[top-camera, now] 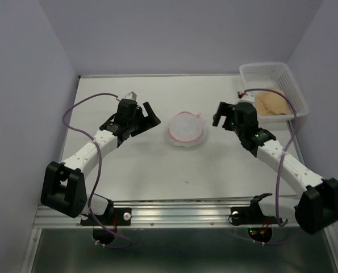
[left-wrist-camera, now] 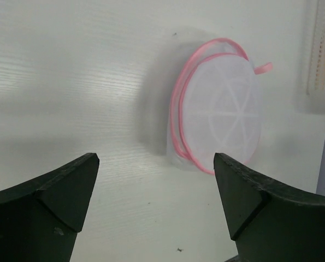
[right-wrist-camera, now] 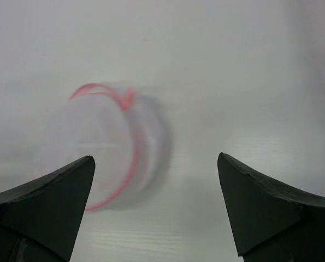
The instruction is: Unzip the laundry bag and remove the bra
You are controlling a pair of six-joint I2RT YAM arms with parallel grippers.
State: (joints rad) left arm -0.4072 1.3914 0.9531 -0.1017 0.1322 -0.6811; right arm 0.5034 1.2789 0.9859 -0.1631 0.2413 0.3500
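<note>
White mesh laundry bag (top-camera: pixel 187 129) lies on the bench (top-camera: pixel 129 165); the peach bra (top-camera: pixel 272 104) sits in the lattice basket (top-camera: pixel 254 69).
Flanking the bag, left pincer (left-wrist-camera: pixel 155 161) and right pincer (right-wrist-camera: pixel 155 161) gape wide, empty.

The laundry bag (right-wrist-camera: pixel 110 150) is blurred in the right wrist view, apparently closed.

**A White Table Boxed In by Pale Walls**

A white table (top-camera: pixel 157 170) with a faint streaked grain filled the middle of the scene. Three plain, pale lavender-grey walls closed it in: a back wall (top-camera: pixel 180 34), a left wall (top-camera: pixel 21 102) and a right wall (top-camera: pixel 328 40), each meeting the tabletop at its edge. A ribbed metal rail (top-camera: pixel 174 211) ran along the near edge. Below it lay a dark grey-green panel (top-camera: pixel 180 253). The light was soft and even, casting only faint shadows.
</note>
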